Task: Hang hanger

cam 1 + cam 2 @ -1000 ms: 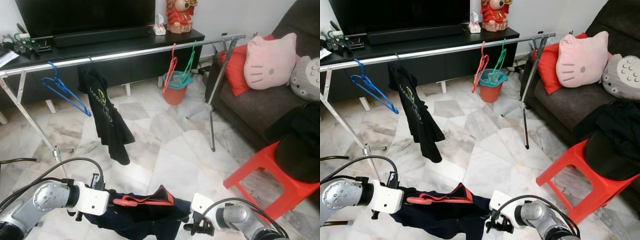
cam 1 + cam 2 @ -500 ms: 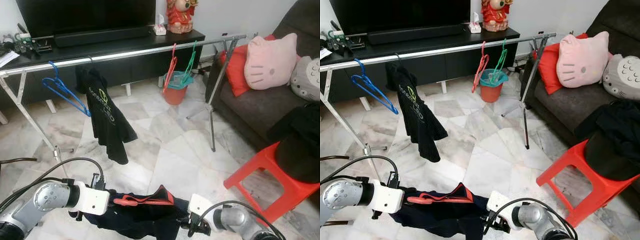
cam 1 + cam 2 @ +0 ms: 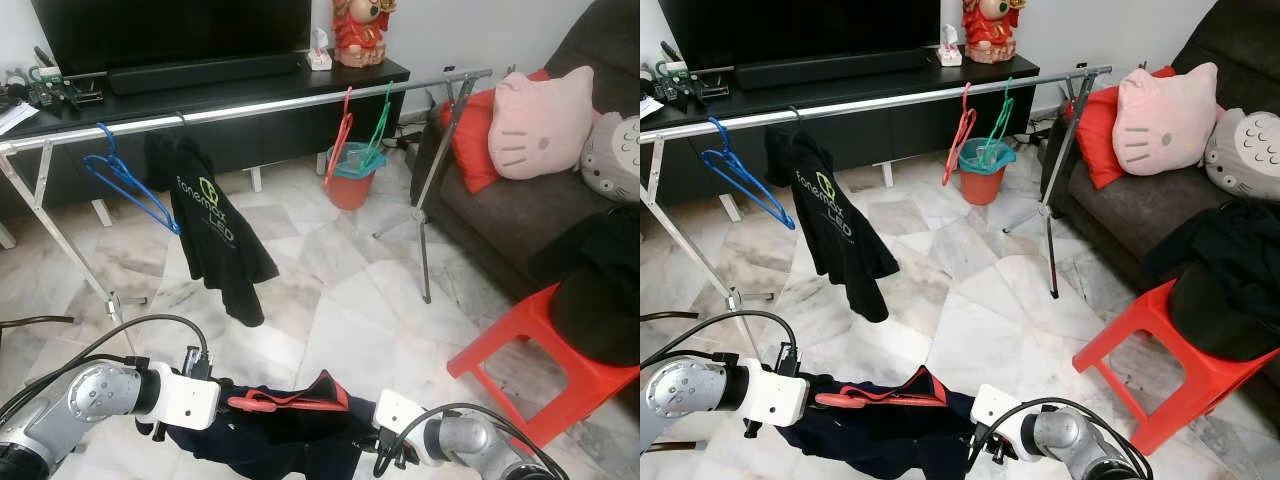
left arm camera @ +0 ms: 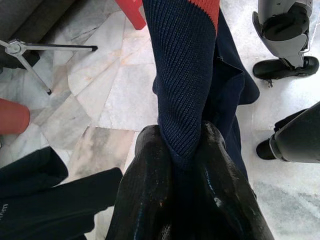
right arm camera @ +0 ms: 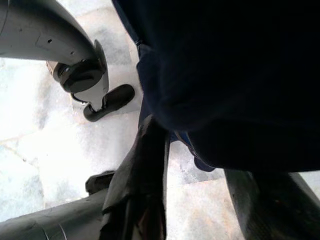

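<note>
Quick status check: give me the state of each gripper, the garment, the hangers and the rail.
Left gripper: shut on navy garment.
Right gripper: open, under the garment.
Navy garment: held up, on red hanger.
Blue hanger: bare, on rail.
Black shirt: hanging on the rail.

Floor: pale marble tiles with grey veining (image 3: pixel 330 290).
Far edge: long black low TV cabinet (image 3: pixel 200 95), with a white tissue box (image 3: pixel 319 55) and a red figurine (image 3: pixel 360 30) near its right end.
Between cabinet and floor's middle: silver metal clothes rail on splayed legs (image 3: pixel 300 103), spanning left edge to right.
Under the rail, near the cabinet: orange bucket with a teal rim (image 3: pixel 350 178).
Right edge: dark grey sofa (image 3: pixel 510 215).
Near right corner: red plastic stool (image 3: pixel 540 365), dark clothing piled on it.
</note>
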You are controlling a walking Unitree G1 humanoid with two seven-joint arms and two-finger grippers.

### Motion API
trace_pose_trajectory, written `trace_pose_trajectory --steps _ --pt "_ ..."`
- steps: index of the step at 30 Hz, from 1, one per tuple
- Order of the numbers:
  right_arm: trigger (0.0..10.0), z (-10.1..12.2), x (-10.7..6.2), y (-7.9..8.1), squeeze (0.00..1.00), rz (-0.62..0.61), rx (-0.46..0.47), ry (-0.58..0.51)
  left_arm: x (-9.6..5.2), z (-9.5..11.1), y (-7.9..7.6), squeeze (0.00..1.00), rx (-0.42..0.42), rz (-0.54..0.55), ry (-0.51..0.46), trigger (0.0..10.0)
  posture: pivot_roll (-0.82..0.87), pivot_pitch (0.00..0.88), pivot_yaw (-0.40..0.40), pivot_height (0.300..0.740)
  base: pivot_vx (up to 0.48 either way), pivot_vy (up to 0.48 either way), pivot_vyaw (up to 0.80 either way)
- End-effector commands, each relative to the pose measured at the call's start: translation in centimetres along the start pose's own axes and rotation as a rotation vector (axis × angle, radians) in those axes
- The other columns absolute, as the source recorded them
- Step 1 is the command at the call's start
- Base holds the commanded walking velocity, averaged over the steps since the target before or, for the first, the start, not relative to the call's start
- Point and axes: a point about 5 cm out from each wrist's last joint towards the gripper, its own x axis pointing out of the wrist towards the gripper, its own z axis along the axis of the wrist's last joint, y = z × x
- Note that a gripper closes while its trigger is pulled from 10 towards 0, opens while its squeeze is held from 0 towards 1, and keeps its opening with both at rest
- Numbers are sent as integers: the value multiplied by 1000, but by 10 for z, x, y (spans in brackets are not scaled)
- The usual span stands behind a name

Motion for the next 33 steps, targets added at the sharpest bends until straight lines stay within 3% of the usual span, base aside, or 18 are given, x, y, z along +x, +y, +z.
trace_pose_trajectory --steps 1,21,24,30,33 --pt "0 -1 -1 -1 0 -2 -12 5 -2 6 9 0 27 27 -25 10000 55 0 -66 740 0 0 0" --pt "0 -5 -6 -10 0 -67 -40 53 0 11 8 0 22 28 -38 10000 47 0 -59 740 0 0 0" --pt "0 -4 -9 -14 0 -75 -85 64 -2 8 -4 0 26 -9 -28 10000 46 0 -58 740 0 0 0" --pt "0 -8 -15 -20 0 -71 -151 107 -6 0 -11 0 80 -57 32 10000 48 0 -59 740 0 0 0" --pt "0 -7 -17 -24 0 -68 -166 112 -10 -13 -7 0 121 -56 127 10000 48 0 -59 740 0 0 0"
